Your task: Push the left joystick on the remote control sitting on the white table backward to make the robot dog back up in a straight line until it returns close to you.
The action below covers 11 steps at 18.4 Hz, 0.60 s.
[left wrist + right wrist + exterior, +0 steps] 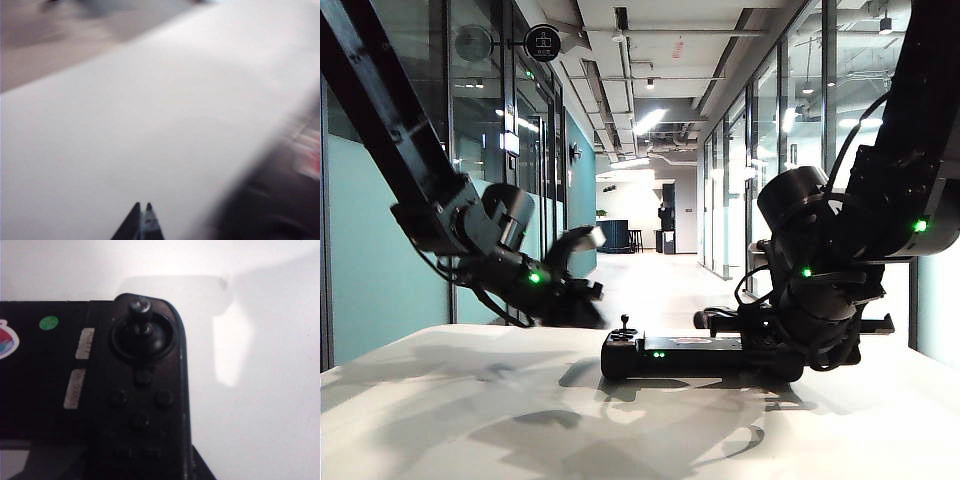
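Observation:
The black remote control lies flat on the white table. Its left joystick stands upright at the left end. My left gripper hovers low just left of that end, blurred and apart from the stick. In the left wrist view its fingertips are shut together over bare table, with the controller a dark blur beside them. My right gripper is clamped on the controller's right end. The right wrist view shows that end with its own thumbstick and one finger against its edge. The robot dog is out of view.
A long corridor with glass walls runs away behind the table. Green lights glow on the controller's near face. The table's far edge lies just behind the left gripper.

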Each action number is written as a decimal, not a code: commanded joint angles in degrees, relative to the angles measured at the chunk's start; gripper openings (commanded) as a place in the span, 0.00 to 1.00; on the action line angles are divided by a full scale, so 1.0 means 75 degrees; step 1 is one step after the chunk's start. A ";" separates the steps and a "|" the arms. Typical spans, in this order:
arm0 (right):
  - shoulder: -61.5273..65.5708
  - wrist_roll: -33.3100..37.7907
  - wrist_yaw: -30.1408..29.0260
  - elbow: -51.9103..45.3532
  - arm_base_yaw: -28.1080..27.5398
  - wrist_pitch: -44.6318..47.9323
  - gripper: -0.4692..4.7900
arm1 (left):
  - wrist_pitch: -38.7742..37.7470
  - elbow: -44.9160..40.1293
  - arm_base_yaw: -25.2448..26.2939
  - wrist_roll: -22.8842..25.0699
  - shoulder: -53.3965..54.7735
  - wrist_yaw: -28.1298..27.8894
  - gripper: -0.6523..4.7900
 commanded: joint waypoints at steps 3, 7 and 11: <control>-0.0035 -0.0117 0.0035 0.0020 -0.0009 -0.0041 0.55 | -0.0286 0.0029 -0.0006 -0.0522 -0.0729 -0.1037 0.11; -0.0122 -0.0175 0.0032 0.0017 -0.0009 -0.0105 0.71 | -0.0944 0.0020 -0.0006 -0.0644 -0.1384 -0.1716 0.11; -0.0472 -0.0399 0.0029 0.0015 -0.0009 -0.0557 0.75 | -0.1757 0.0015 -0.0006 -0.0644 -0.2020 -0.2165 0.11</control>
